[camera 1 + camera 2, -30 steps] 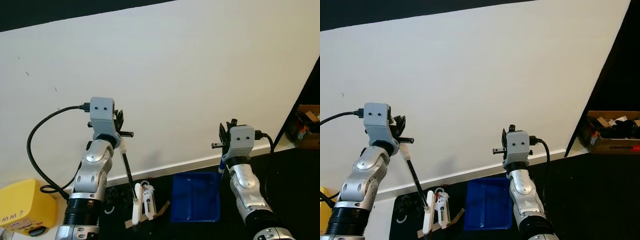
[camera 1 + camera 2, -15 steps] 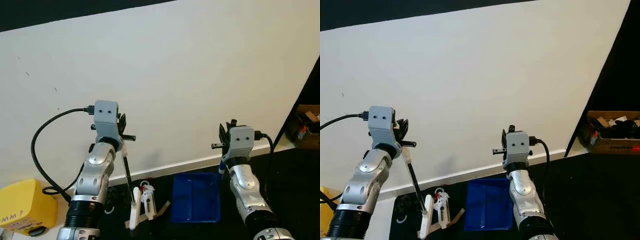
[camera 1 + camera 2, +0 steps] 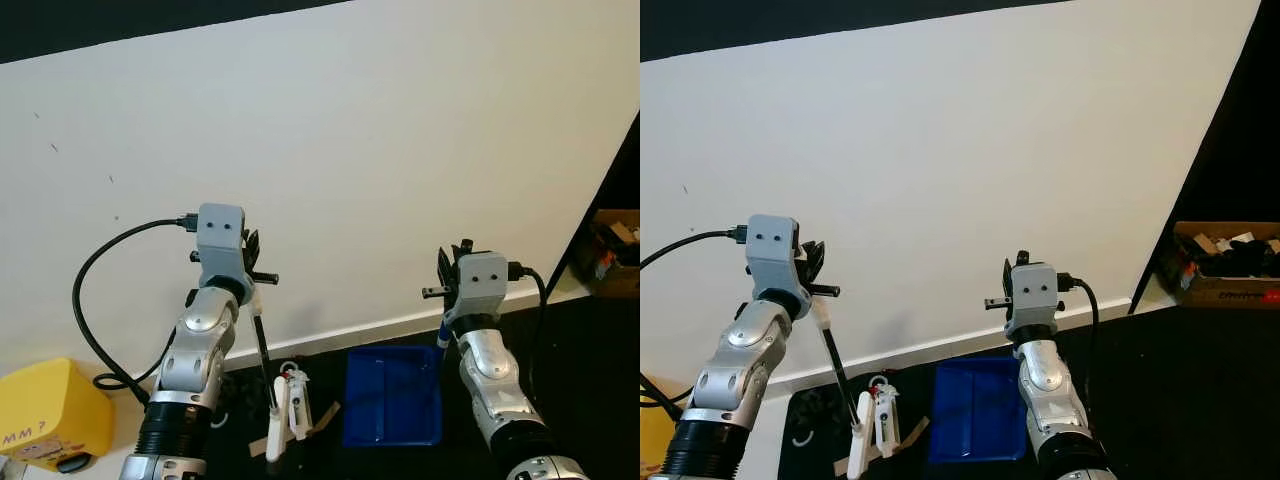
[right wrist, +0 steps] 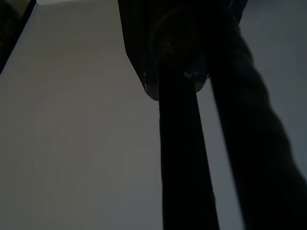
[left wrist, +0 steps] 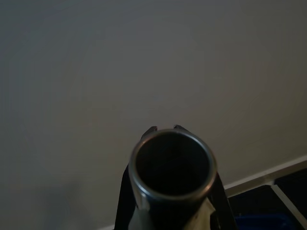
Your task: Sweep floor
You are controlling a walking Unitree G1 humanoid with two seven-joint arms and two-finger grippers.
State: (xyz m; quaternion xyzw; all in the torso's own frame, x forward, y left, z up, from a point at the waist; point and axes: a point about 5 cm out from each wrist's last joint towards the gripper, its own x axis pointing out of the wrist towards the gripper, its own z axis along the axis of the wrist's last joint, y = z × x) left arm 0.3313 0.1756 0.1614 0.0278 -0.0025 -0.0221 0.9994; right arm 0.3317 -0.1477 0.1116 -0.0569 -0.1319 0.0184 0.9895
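With the left gripper (image 3: 250,262) clamped on the broom (image 3: 262,352) and the right gripper (image 3: 446,278) clamped on the dustpan (image 3: 392,393) handle, an overly steep stroke risks flicking the debris (image 3: 296,403) beside rather than into the pan.

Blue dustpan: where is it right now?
In the left eye view the blue dustpan lies on the dark floor by the white wall's baseboard, between the arms, just right of the litter and below the right gripper.
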